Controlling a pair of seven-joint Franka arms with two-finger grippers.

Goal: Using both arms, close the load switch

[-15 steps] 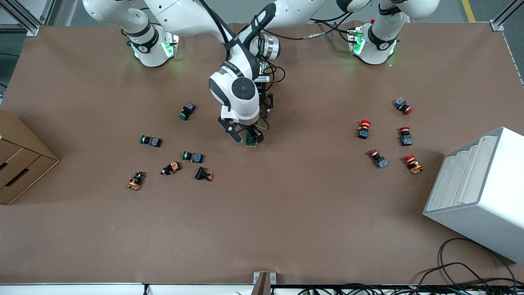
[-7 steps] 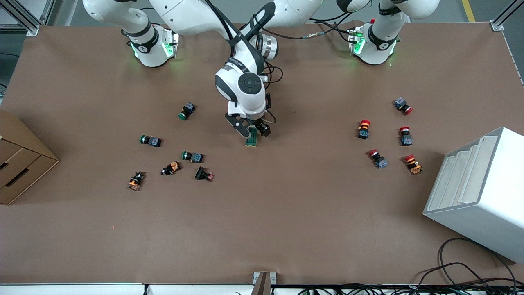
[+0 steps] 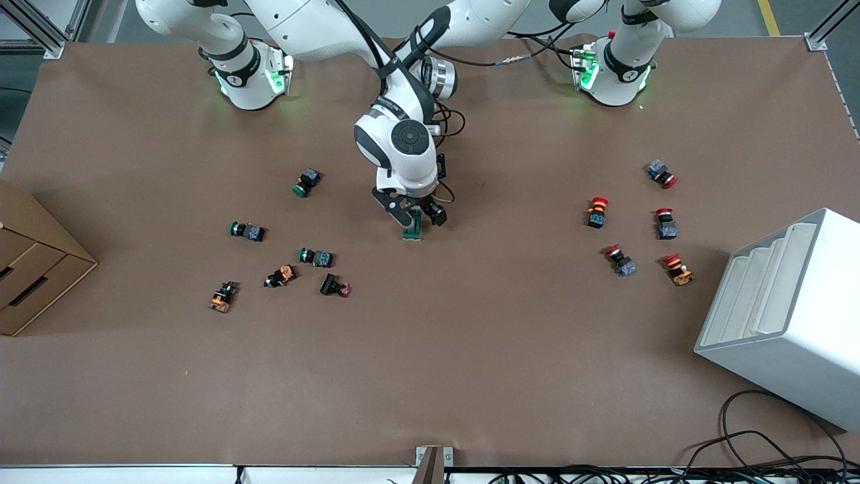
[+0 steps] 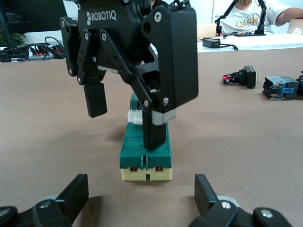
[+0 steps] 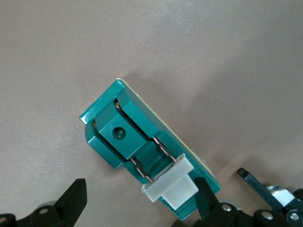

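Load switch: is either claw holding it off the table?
No. In the left wrist view the load switch sits flat on the table, under the open right claw.

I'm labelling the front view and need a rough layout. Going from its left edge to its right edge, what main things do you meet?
Cardboard box → green-capped push buttons → load switch with the right gripper over it → red-capped push buttons → white bin.
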